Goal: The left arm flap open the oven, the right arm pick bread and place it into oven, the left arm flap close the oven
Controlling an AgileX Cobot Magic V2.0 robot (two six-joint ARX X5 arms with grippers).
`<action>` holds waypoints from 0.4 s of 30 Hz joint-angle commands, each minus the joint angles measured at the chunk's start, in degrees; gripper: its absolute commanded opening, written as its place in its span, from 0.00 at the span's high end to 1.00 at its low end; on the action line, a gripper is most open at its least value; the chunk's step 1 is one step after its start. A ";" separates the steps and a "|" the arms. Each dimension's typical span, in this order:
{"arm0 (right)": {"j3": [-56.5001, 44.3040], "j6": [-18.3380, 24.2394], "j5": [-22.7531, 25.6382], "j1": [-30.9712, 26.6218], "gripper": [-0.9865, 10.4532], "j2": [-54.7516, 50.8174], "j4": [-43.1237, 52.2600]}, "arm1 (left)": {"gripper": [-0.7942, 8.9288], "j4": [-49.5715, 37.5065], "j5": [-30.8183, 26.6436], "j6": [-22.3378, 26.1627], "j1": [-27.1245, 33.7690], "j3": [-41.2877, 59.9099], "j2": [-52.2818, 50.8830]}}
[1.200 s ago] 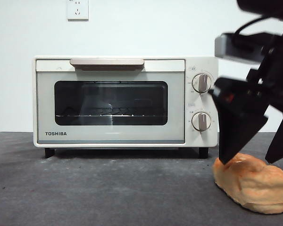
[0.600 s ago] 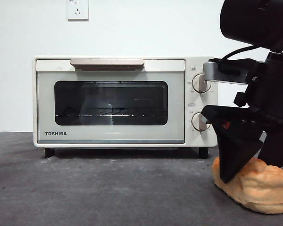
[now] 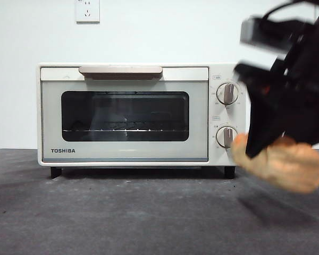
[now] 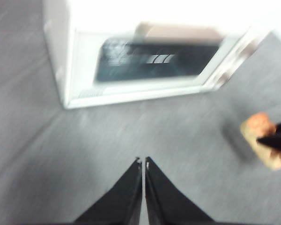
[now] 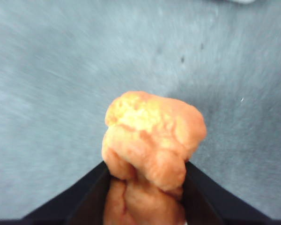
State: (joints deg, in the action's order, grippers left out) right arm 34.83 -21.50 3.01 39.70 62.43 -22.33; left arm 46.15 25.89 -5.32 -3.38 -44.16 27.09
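Observation:
The cream TOSHIBA oven (image 3: 125, 114) stands at the back of the table with its door closed and its beige handle (image 3: 120, 71) at the top. To its right, my right gripper (image 3: 279, 146) is shut on the golden-orange bread (image 3: 284, 164), which hangs clear of the table above its own shadow. In the right wrist view the bread (image 5: 150, 136) bulges up between the two black jaws of the right gripper (image 5: 145, 176). My left gripper (image 4: 143, 161) is shut and holds nothing, hovering over the table in front of the oven (image 4: 145, 61). The bread (image 4: 264, 140) shows blurred at that view's edge.
The table (image 3: 122, 212) is dark grey felt that spreads out in front of the oven. A white wall with a socket (image 3: 87, 10) stands close behind the oven. Two round knobs (image 3: 227, 114) sit on the oven's right side, close to the raised bread.
The right gripper came down around the bread, closed on it and lifted it off the table, toward the oven's right side. The oven door has stayed closed.

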 commanded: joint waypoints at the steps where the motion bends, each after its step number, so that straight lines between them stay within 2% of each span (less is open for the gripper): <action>1: 1.55 -0.42 -0.09 0.46 0.74 -3.76 -1.77 | 0.90 -4.31 0.37 -4.00 -1.27 -1.20 2.56; 5: 3.76 0.04 -0.15 0.46 0.74 -10.78 -5.70 | 0.90 -12.98 0.37 -6.86 -5.75 -2.19 9.99; 12: 7.69 1.01 -0.15 0.46 0.74 -15.65 -10.32 | 0.90 -22.34 -0.61 -7.19 -12.17 -9.20 23.87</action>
State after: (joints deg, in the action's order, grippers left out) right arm 41.30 -21.08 2.98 39.70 46.65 -32.84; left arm 24.60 25.45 -12.14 -15.14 -51.88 49.52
